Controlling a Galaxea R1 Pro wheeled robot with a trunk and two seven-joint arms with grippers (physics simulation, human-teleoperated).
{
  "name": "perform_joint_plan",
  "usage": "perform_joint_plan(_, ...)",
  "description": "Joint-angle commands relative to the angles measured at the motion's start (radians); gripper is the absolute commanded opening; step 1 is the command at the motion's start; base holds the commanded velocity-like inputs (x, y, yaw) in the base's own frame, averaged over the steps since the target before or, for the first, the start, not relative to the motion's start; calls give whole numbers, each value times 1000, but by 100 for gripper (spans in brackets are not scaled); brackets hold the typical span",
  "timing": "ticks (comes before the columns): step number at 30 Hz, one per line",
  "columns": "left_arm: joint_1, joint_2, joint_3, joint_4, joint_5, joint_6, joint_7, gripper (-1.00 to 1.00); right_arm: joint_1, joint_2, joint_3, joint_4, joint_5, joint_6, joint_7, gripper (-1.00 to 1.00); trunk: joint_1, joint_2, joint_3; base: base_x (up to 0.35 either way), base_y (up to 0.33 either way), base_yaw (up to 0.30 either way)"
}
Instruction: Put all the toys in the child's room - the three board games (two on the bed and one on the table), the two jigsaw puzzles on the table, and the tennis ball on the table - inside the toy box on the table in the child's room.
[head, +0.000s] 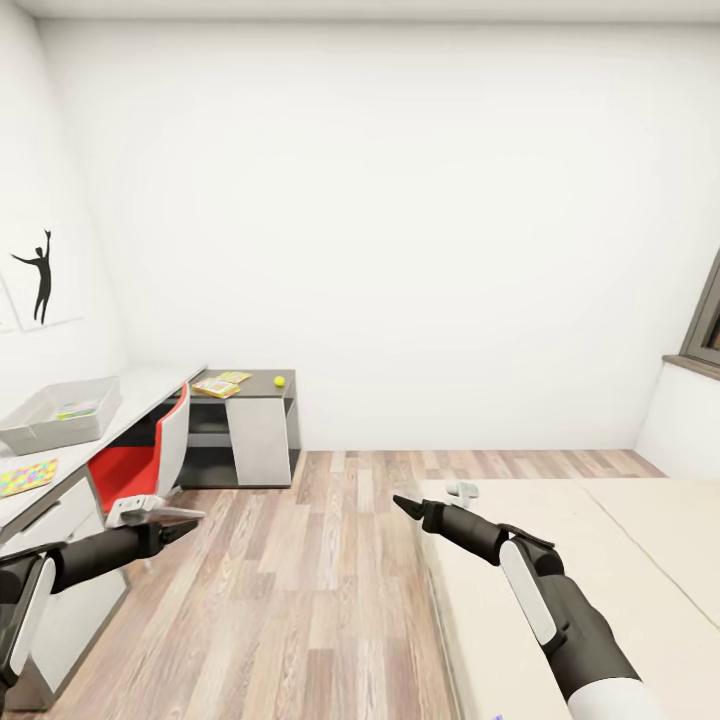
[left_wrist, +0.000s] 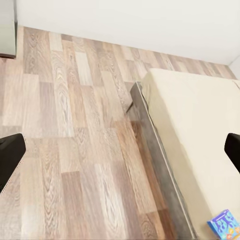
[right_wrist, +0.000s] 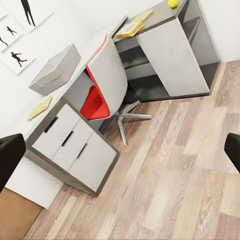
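Both claws, left claw (head: 185, 527) and right claw (head: 403, 503), are hanging empty, spread apart; the blue board game (left_wrist: 226, 224) is lying on the bed (head: 600, 560), lower right, nearer the right arm.

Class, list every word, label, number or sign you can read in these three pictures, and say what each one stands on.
No text can be read.
Small blue board game on the bed: orange print, too blurred.
Flat toys on the table: too small.
Wall posters: silhouettes, no lettering.
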Motion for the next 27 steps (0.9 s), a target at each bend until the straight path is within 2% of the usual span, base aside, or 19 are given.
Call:
perform_joint_plan(1,0,0,1,0,0,7,-4,100,0,-1,1,-1,-8,7,-1,100,0,-1,0,0,289,0)
perform_joint_plan(10,0,0,2,0,1,7,-4,100,0,-1,0,-1,-8,7,-2,100,0,-1,0,0,289,-33)
perform_joint_plan(27,0,1,2,0,0,6,-4,100,0,-1,0,0,-8,7,-1,100,0,-1,0,0,290,-259)
